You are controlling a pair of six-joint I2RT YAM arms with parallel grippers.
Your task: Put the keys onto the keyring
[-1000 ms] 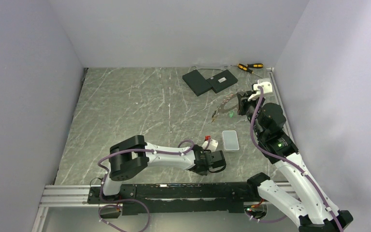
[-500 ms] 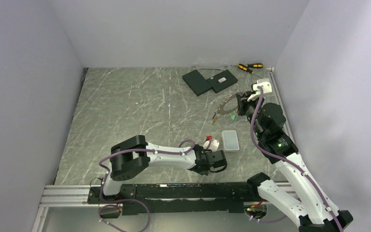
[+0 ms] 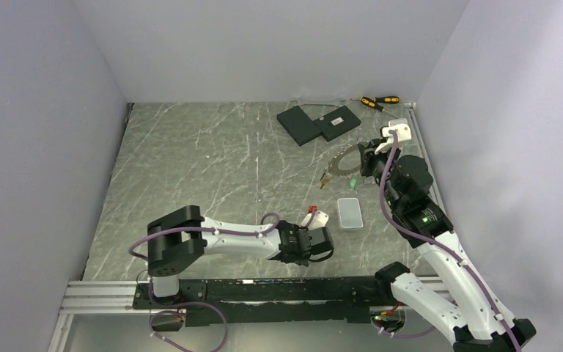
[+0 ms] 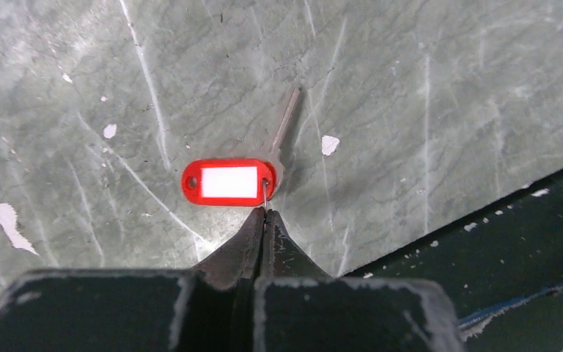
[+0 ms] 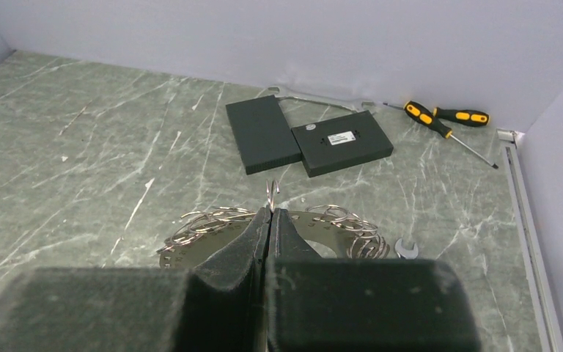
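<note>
Left gripper point(image 4: 264, 216): my tips are pressed together on the thin wire loop at the head of the red key point(image 4: 229, 181). I judge the loop is pinched, because gripping there leaves the tag and blade free to hang once I lift.
Right gripper point(image 5: 270, 213): my tips are closed on a small wire loop that stands up from the keyring point(image 5: 183, 257). I hold it by the edge so that most of the rim is open to my other arm.
Table point(image 3: 190, 161): green marbled top, with the loose things gathered at its right side.
Black slabs point(image 5: 264, 133): two flat rectangles touching each other at the back, well apart from the work.
Keyring: at the right of the table, between the slabs and the pale box, with one edge in my right grip and thin wire rings bunched on it.
Pale box point(image 3: 350, 213): flat on the table, between my two grippers.
Screwdrivers point(image 5: 427, 119): two of them, lying by the far wall at the right.
Red key: flat on the table near the front rail, just ahead of my left tips, blade pointing away, well apart from the keyring.
Small spanner point(image 5: 406, 248): beside the keyring's right edge.
Step in hand, as I judge it: lift the red key and carry it across to the keyring.
</note>
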